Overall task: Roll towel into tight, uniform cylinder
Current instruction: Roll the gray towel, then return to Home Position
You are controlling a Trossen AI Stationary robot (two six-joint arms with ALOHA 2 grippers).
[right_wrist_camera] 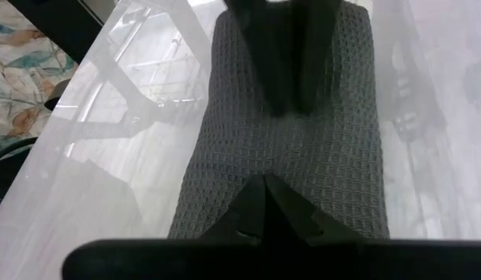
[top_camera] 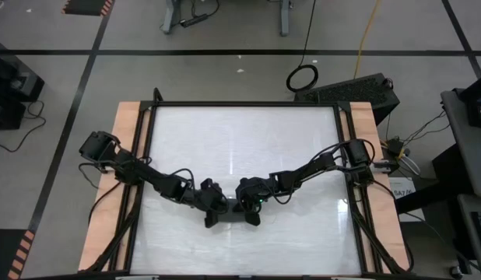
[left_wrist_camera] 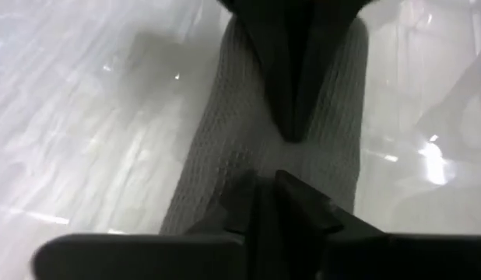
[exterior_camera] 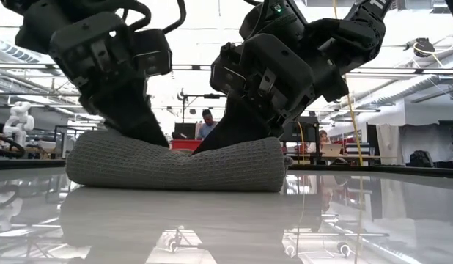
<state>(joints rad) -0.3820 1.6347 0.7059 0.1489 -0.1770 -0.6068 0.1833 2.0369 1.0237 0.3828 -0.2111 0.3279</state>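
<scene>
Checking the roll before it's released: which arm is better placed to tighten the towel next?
Neither clearly. The left gripper and the right gripper both press into the middle of the rolled towel, tips facing. The ends bulge, so either would need to shift outward.

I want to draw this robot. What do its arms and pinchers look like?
Both arms are black and chunky, jointed, with black cables looping along them. The left gripper and right gripper each end in two dark, pointed fingers. The right arm shows a tiny green light.

Two matte black jointed arms, left arm (top_camera: 139,173) and right arm (top_camera: 318,165), carry looping black cables and boxy wrist housings.
</scene>
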